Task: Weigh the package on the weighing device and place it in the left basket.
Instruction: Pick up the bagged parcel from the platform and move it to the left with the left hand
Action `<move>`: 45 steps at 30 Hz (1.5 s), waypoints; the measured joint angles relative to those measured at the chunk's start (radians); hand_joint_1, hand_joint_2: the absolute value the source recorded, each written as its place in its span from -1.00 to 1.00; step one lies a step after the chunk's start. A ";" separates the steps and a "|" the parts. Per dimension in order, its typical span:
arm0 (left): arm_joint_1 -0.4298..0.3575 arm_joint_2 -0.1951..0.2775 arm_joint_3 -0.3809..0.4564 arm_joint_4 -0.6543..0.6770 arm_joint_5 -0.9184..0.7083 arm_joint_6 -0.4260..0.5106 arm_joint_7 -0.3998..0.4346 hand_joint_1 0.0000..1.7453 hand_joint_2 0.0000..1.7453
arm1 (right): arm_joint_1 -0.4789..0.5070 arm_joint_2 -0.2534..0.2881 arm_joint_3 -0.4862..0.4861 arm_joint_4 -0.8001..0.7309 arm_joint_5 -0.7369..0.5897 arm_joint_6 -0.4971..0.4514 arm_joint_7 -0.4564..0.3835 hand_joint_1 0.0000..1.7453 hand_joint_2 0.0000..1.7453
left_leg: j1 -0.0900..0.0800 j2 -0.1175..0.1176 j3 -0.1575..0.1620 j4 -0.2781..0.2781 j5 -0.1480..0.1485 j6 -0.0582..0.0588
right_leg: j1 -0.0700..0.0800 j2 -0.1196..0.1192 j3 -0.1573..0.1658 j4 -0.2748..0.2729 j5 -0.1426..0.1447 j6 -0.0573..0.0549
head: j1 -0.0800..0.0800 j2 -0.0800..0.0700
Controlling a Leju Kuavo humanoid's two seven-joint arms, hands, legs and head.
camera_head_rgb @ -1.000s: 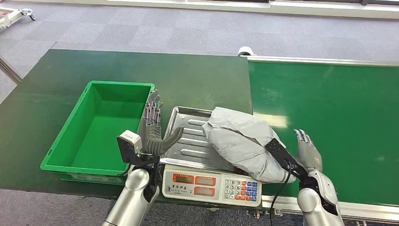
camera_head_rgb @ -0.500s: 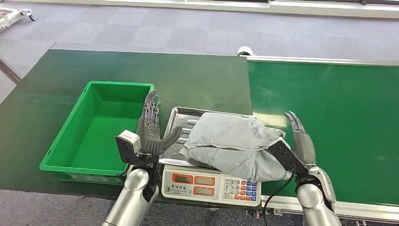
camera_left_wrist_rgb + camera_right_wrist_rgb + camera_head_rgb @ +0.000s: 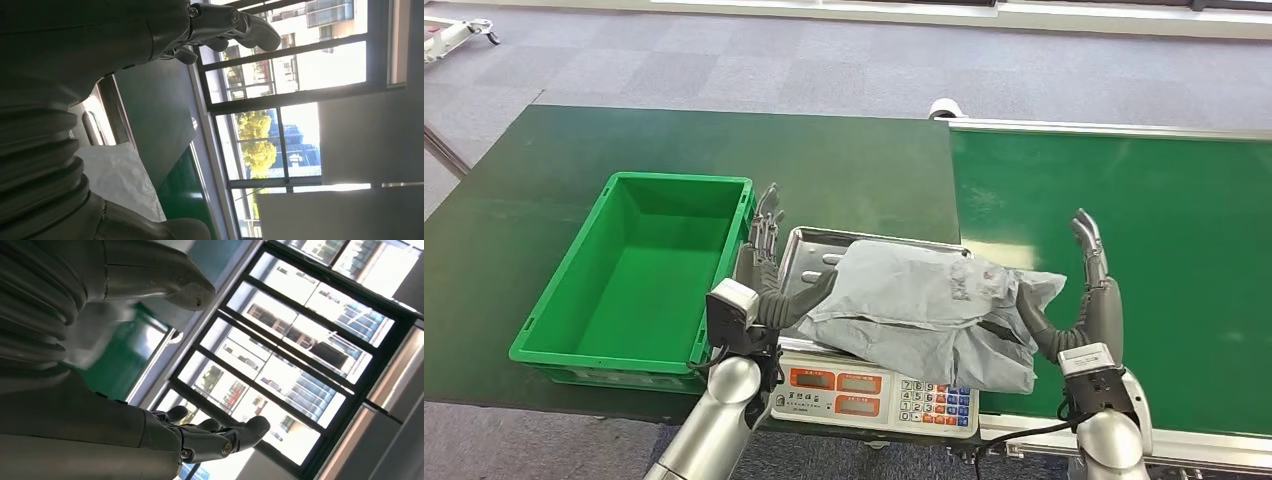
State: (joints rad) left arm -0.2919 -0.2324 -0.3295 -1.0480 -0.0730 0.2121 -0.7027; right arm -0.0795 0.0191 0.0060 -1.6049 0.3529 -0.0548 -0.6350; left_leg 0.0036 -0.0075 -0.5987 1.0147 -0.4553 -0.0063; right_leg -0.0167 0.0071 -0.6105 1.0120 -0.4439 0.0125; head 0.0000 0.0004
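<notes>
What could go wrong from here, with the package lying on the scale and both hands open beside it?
The package overhangs the scale tray toward the right hand, so part may rest off the pan and skew the reading, or it may slide off. The left hand has its thumb against the package edge, which could also disturb the weight. The soft bag may sag or slip when lifted toward the green basket.

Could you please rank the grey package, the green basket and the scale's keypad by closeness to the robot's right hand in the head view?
From the right hand:
1. Grey package, right beside the hand on the scale tray, at its thumb.
2. Scale's keypad, below the package on the scale's front, left of the hand.
3. Green basket, far left on the table, past the left hand.
</notes>
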 joint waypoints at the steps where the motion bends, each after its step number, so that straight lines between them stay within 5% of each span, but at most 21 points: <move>1: -0.007 0.002 -0.011 0.013 -0.002 0.004 0.000 -1.00 1.00 | 0.001 0.003 -0.008 -0.007 -0.032 0.029 0.013 -1.00 1.00 | 0.000 0.000 0.000 0.000 0.000 0.000 | 0.000 0.000 0.000 0.000 0.000 0.000 | 0.000 0.000; 4: -0.030 0.010 -0.051 0.062 0.005 0.036 0.000 -1.00 1.00 | 0.000 0.010 -0.035 -0.009 -0.105 0.106 0.107 -1.00 1.00 | 0.000 0.000 0.000 0.000 0.000 0.000 | 0.000 0.000 0.000 0.000 0.000 0.000 | 0.000 0.000; 9: -0.086 0.019 -0.138 0.203 -0.164 0.064 0.001 -1.00 1.00 | -0.022 0.014 -0.063 0.041 -0.040 0.125 0.205 -1.00 1.00 | -0.001 0.000 0.000 0.000 0.001 0.001 | -0.001 0.000 0.000 0.000 0.001 0.001 | 0.000 0.000; 13: -0.146 0.000 -0.227 0.366 -0.377 0.063 0.047 -1.00 1.00 | -0.050 0.018 -0.065 0.087 0.009 0.118 0.218 -1.00 1.00 | -0.001 0.000 0.000 0.000 0.001 0.001 | -0.001 0.000 0.000 0.000 0.001 0.001 | 0.000 0.000; 21: -0.216 -0.035 -0.327 0.511 -0.606 -0.002 0.271 -1.00 1.00 | -0.056 0.022 -0.088 0.107 -0.006 0.114 0.156 -1.00 1.00 | -0.001 -0.003 0.000 0.000 0.001 0.001 | -0.001 -0.002 0.002 0.000 0.000 0.001 | 0.000 0.000; 25: -0.233 -0.041 -0.322 0.522 -0.634 0.001 0.316 1.00 1.00 | -0.041 0.031 -0.110 0.079 -0.015 0.117 0.129 -1.00 1.00 | -0.001 -0.003 0.001 0.000 0.000 0.002 | -0.001 -0.002 0.003 0.000 0.000 0.001 | 0.000 0.000; 45: -0.151 -0.052 -0.089 0.410 -0.441 -0.039 0.011 1.00 1.00 | -0.025 0.061 -0.134 0.054 -0.004 0.128 0.129 -1.00 1.00 | -0.001 -0.002 0.000 0.000 0.001 0.001 | -0.001 -0.002 0.002 0.000 0.000 0.001 | 0.000 0.000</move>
State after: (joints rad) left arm -0.4430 -0.2849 -0.4186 -0.6381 -0.5144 0.1735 -0.6915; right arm -0.1043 0.0800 -0.1282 -1.5507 0.3490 0.0735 -0.5059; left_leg 0.0029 -0.0099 -0.5988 1.0148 -0.4539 -0.0048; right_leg -0.0175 0.0051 -0.6089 1.0120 -0.4435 0.0134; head 0.0000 0.0004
